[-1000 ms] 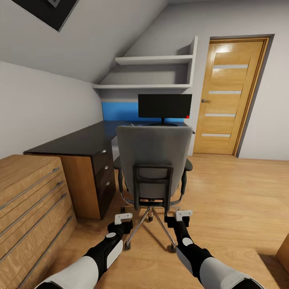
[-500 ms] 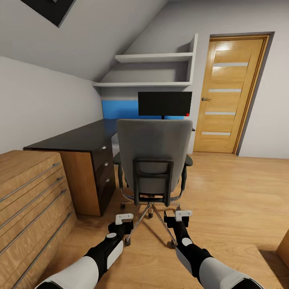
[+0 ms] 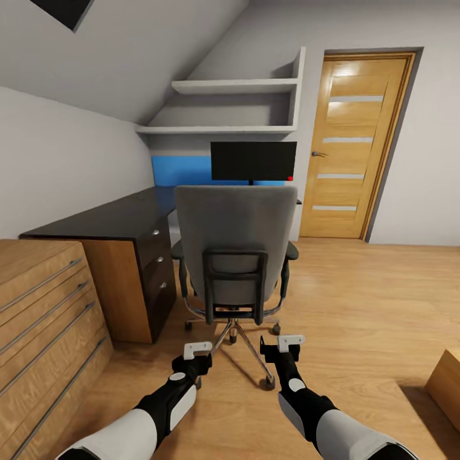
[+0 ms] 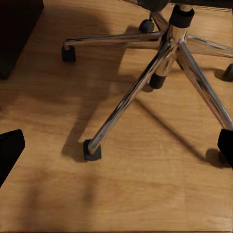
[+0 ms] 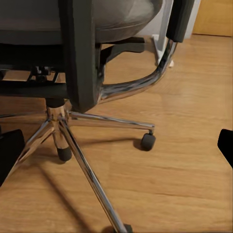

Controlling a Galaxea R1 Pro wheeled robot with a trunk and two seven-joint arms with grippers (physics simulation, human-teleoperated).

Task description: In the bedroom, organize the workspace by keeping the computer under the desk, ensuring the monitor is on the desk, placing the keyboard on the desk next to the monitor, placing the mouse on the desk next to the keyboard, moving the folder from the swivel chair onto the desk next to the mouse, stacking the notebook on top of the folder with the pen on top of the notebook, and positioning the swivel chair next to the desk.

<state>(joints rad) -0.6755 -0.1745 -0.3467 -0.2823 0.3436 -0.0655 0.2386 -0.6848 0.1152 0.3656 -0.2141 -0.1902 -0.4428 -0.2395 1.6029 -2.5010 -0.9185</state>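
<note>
The grey swivel chair (image 3: 235,246) stands with its back to me, in front of the black desk (image 3: 108,220). On the desk's far end the monitor (image 3: 253,160) faces me. My left gripper (image 3: 197,350) and right gripper (image 3: 291,342) hang open and empty just short of the chair's chrome base (image 3: 239,332). The left wrist view looks down on that star base (image 4: 160,63), with the left gripper (image 4: 116,150) open. In the right wrist view the chair's seat underside and base (image 5: 63,126) lie beyond the open right gripper (image 5: 116,150). The chair back hides its seat. Folder, keyboard, mouse, notebook, pen and computer are out of view.
A light wooden drawer unit (image 3: 38,319) stands close on my left, beside the desk's drawers (image 3: 156,262). A blue wall panel (image 3: 179,171) sits behind the desk under white shelves (image 3: 230,105). A wooden door (image 3: 348,147) is at the right, a wooden box corner (image 3: 447,383) at the lower right.
The whole picture has shifted left and slightly up, so the camera has moved. The chair looks a little nearer. Both arms keep their pose, grippers still open.
</note>
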